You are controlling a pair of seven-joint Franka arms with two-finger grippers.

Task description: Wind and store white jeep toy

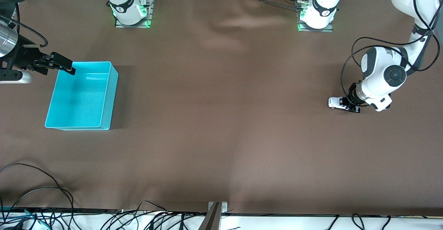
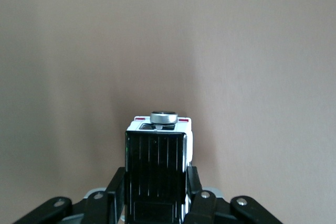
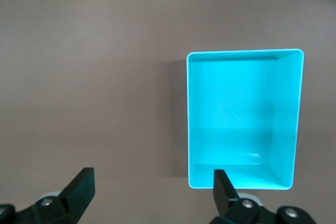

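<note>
In the front view, the bench (image 1: 221,136) is covered with a brown sheet. The white jeep toy (image 1: 335,102) stands on the bench toward the left arm's end. The left hand (image 1: 349,104) is low at the bench and closed on the rear part of the toy, while the front part sticks out toward the right arm's end. A cyan bin (image 1: 108,98) stands on the bench toward the right arm's end, well apart from the toy. The right hand (image 1: 61,64) hangs over the rim of the bin at its edge, and its fingers stand wide with nothing between them.

In the left wrist view, the left hand (image 2: 156,203) grips the white jeep toy (image 2: 157,166) on both sides; the black fingers (image 2: 116,192) touch the flanks of the toy. The black roof shows on top, and a small round silver part (image 2: 164,117) sits at the end of the toy away from the hand.

In the right wrist view, the right hand (image 3: 152,192) is wide and holds nothing. The cyan bin (image 3: 296,124) lies under it on the brown sheet, and one fingertip (image 3: 223,184) shows in front of the bin's wall.
</note>
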